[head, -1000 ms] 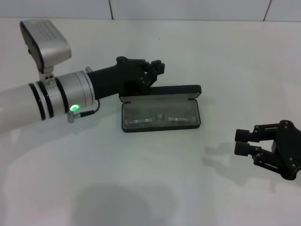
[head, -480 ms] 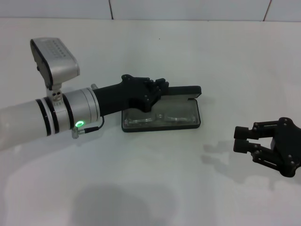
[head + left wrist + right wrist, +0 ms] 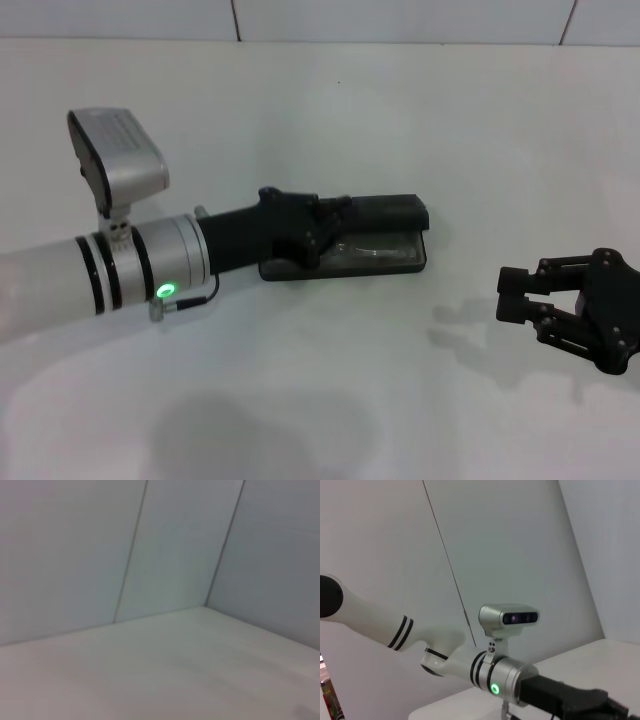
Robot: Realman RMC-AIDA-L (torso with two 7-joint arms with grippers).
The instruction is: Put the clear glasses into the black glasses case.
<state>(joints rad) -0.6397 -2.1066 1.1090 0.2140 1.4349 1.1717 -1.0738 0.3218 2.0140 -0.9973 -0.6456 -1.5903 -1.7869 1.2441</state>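
The black glasses case (image 3: 392, 212) lies on the white table in the head view, its lid tilted low over the base. The clear glasses (image 3: 376, 249) lie inside and show only through the narrow gap under the lid. My left gripper (image 3: 335, 214) is shut with nothing in it and rests on the lid's left end, covering that part of the case. My right gripper (image 3: 512, 299) hovers open and empty to the right of the case, well apart from it. The right wrist view shows the left arm (image 3: 505, 675) and its wrist camera, not the case.
The white table (image 3: 330, 400) stretches all around the case, with a tiled wall (image 3: 400, 20) along the far edge. The left wrist view holds only table top and wall panels (image 3: 165, 555).
My left gripper has come forward and down onto the lid, and the lid has swung from standing open to nearly down over the glasses. The right gripper has barely moved.
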